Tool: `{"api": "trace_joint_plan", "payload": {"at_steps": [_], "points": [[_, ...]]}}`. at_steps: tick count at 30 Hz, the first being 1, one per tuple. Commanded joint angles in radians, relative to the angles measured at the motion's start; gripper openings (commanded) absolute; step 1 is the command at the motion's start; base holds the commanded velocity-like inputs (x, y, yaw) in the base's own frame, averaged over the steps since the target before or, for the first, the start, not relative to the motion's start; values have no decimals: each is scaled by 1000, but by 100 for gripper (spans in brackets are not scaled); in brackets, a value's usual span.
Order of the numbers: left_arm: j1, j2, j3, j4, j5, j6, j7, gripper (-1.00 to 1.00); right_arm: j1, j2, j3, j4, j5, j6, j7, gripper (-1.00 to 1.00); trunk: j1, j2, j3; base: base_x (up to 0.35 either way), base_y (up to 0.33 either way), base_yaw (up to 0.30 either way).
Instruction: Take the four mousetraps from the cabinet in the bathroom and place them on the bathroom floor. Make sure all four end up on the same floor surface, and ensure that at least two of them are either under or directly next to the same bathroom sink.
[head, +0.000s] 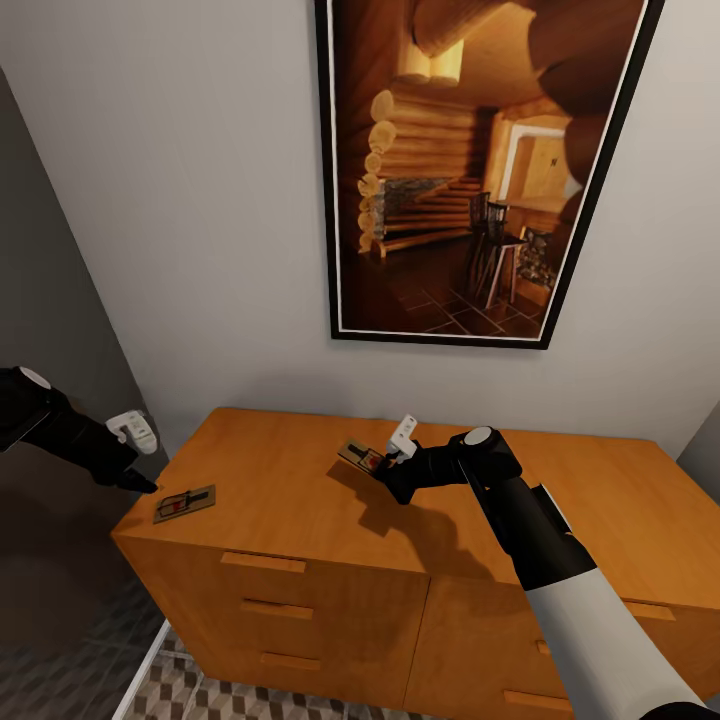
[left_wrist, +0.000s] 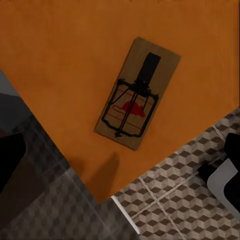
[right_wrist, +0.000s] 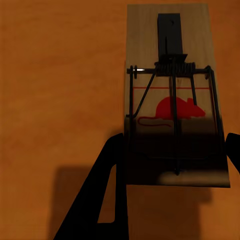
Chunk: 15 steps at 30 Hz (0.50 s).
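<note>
The low orange-brown wooden cabinet (head: 300, 500) stands against the grey wall under a large framed picture of a log cabin (head: 480, 170). One small tan wooden mousetrap with dark wire and a red mark (head: 184, 502) lies flat near the worktop's front left corner, close to both edges, cube-patterned floor tiles (left_wrist: 185, 200) below. The left gripper (head: 140, 484) hovers just beside it; I cannot tell how far its fingers are parted. Mid-worktop, with bare wood all around, the right gripper (head: 385, 468) has its dark fingers (right_wrist: 112, 190) set either side of a second mousetrap (right_wrist: 175, 100), gripping its near end.
</note>
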<state>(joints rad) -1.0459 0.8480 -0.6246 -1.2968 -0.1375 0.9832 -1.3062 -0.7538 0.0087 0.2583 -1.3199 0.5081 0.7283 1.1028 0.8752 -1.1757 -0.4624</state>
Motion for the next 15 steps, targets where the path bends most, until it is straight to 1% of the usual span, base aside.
{"api": "trace_joint_plan", "payload": {"at_steps": [1,3,11,13,15], "points": [[-2,-12,-3,0,-10,9,-10,100,-1,0,-1,-1,6,8,9,-100,0,-1,-1,0,0,0],[-2,-16,-2,0,-9,9,-11,100,-1,0,-1,-1,6,8,9,-100,0,-1,-1,0,0,0],[-2,-20,5,-2,-9,9,-10,100,-1,0,-1,0,6,8,9,-100,0,-1,-1,0,0,0],[-2,-20,25,-2,-9,9,-9,100,-1,0,-1,0,6,8,9,-100,0,-1,-1,0,0,0],[-2,-20,34,-2,-8,9,-10,100,-1,0,-1,0,6,8,9,-100,0,-1,-1,0,0,0]]}}
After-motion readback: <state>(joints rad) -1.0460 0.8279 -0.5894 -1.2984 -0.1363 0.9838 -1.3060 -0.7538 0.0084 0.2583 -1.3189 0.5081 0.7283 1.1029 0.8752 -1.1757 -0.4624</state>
